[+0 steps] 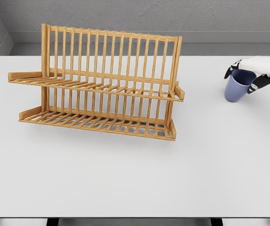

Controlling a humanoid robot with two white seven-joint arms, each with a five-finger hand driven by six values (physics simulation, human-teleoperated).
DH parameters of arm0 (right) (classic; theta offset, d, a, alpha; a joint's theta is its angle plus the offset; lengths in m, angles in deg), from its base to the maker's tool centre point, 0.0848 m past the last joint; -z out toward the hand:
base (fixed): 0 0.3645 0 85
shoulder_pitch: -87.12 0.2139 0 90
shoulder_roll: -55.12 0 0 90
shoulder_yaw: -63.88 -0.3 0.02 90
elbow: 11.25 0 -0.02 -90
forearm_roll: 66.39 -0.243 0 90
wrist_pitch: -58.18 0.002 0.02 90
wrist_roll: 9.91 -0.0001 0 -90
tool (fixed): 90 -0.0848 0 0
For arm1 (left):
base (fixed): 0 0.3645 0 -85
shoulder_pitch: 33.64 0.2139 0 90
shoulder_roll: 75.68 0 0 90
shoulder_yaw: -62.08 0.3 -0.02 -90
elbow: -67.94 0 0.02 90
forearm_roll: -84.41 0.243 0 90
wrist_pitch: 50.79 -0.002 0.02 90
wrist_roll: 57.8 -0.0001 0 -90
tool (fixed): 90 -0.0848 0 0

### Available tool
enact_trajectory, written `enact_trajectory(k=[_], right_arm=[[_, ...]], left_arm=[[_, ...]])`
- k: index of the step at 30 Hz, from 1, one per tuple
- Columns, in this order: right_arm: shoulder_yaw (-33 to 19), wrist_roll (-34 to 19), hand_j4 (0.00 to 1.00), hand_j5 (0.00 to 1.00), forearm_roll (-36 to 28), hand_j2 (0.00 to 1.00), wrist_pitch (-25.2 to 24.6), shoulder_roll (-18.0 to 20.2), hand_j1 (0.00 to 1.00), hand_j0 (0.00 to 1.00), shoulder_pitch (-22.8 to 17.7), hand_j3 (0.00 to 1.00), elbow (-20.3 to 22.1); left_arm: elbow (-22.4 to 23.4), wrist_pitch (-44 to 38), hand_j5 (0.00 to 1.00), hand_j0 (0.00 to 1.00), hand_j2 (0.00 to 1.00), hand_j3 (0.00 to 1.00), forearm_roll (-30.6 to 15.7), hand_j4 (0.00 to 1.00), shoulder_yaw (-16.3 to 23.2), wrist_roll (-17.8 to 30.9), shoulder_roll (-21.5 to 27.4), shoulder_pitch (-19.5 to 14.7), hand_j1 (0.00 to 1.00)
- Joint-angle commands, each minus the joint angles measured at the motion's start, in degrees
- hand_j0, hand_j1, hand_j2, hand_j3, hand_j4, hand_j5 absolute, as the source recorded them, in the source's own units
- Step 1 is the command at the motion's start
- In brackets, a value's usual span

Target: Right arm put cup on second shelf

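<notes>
The right hand (256, 73) is wrapped round the rim of the blue cup (237, 86) near the table's (125, 179) right edge; grasp's basically done, but the wooden dish rack's (99, 82) upper shelf isn't reached yet.

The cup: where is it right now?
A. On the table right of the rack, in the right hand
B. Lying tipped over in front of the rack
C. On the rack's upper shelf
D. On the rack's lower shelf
A: the cup stands upright on the table, well right of the rack, with the right hand closed over its rim.
</notes>
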Motion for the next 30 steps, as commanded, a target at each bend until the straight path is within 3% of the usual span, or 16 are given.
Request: enact_trajectory(k=[1,15,19,30], right_arm=[[-0.16,0.02,0.64,0.64,-0.23,0.64,-0.04,0.08,0.64,0.64,0.0,0.64,0.05],[-0.51,0.02,0.64,0.64,-0.23,0.64,0.31,0.61,0.64,0.64,4.13,0.64,0.84],[-0.6,0.02,0.64,0.64,-0.23,0.64,0.31,0.87,0.64,0.64,4.22,0.64,3.47],[-4.47,0.02,0.65,0.65,-0.32,0.65,9.01,2.54,0.65,0.65,3.87,0.65,3.65]], left_arm=[[0.0,0.0,1.0,1.0,1.0,1.0,-0.05,1.0,-0.01,0.01,0.0,0.0,1.0],[0.0,0.0,1.0,1.0,1.0,1.0,-0.05,1.0,-0.01,0.01,0.0,0.09,1.0],[0.0,0.0,1.0,1.0,1.0,1.0,-0.05,1.0,-0.01,0.01,0.0,0.0,1.0],[0.0,0.0,1.0,1.0,1.0,1.0,-0.05,1.0,-0.01,0.01,0.0,0.0,1.0]])
